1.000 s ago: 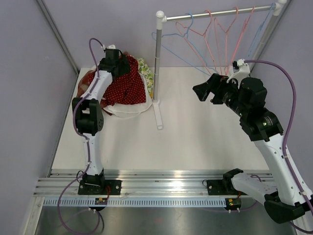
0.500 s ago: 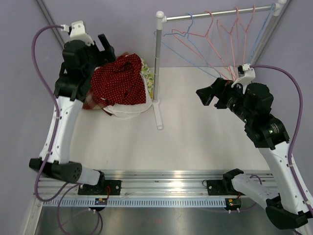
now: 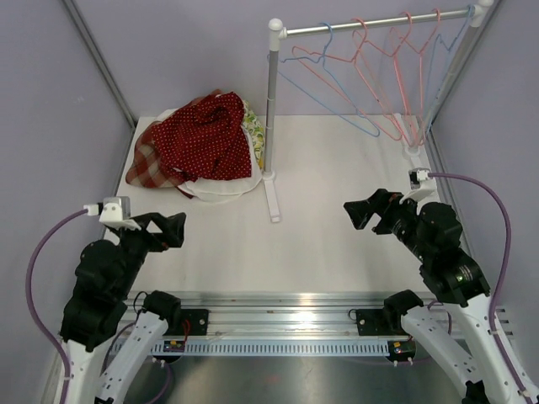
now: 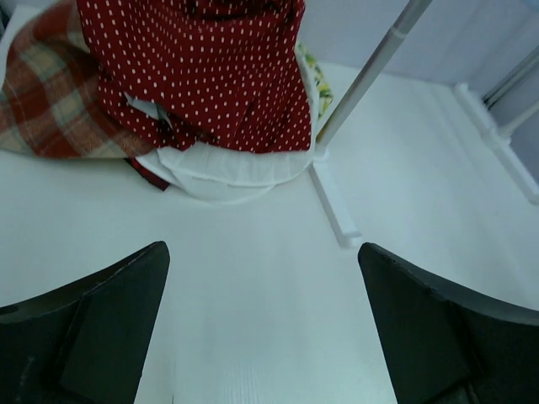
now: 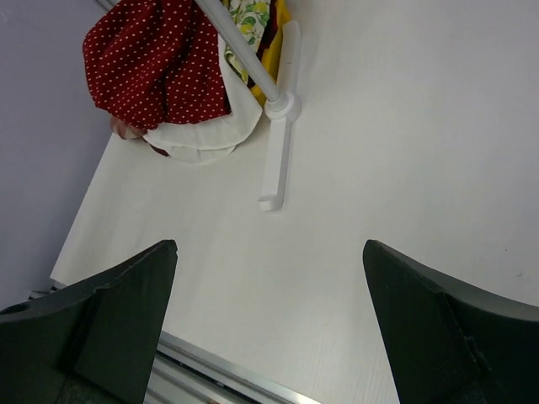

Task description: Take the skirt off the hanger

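A red polka-dot skirt (image 3: 206, 139) lies on top of a heap of clothes at the table's back left, off any hanger; it also shows in the left wrist view (image 4: 202, 67) and the right wrist view (image 5: 156, 63). Several bare wire hangers (image 3: 370, 84) hang on the rack's rail. My left gripper (image 3: 167, 229) is open and empty, high at the near left (image 4: 263, 278). My right gripper (image 3: 364, 210) is open and empty at the near right (image 5: 269, 273).
The white rack post (image 3: 271, 101) stands on a foot (image 3: 273, 198) mid-table. In the heap lie a plaid garment (image 3: 147, 164), a white one (image 3: 221, 187) and a floral one (image 3: 253, 126). Purple walls close in both sides.
My left arm has drawn back from the heap to the near left, leaving the skirt on the pile. My right arm has pulled back and down from the hangers.
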Tool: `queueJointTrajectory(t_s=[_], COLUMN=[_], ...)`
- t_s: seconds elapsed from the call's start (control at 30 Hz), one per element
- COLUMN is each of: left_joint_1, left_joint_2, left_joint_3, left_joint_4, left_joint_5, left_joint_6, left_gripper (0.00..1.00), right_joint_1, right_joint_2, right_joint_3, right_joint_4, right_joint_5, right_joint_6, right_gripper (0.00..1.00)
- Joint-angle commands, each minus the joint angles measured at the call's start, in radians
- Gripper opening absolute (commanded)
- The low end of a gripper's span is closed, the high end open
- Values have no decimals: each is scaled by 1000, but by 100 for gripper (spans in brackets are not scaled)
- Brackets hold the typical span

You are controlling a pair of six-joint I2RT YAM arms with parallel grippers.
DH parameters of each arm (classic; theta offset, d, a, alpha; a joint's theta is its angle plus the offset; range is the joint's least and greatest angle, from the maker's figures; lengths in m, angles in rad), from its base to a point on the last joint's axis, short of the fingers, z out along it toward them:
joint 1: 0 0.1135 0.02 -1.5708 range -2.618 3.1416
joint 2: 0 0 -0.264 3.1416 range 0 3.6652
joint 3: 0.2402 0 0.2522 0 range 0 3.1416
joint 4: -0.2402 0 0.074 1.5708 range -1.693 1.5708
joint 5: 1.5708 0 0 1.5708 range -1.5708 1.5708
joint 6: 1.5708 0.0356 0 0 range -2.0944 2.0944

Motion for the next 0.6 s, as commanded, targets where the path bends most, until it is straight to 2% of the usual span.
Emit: queueJointTrajectory(t_s=[0.0,0.13,0.3,0.4,0.57], left_joint_1=[-2,0,0,0,0], left_joint_2=[-55,-17,84,77,75], left_joint_3=[-37,-49,-25,-31,-37], left_joint_4=[27,41,16,19,25], left_joint_5=[-4,-3,21,18,26], left_joint_6=[-11,1,5,4,5], left_gripper=[99,99,99,99,99], right_joint_1=[0,0,0,0,0], right_joint_2=[-52,-100,-89,-100,-152], right_joint_3=[-26,-48,70,96,58], right_joint_4=[37,48,-98,-150,-132], right_joint_5=[121,226,316,324,304], right_joint_6=[-11,13,-51,-89,-86], right_gripper=[99,100,99,100,99])
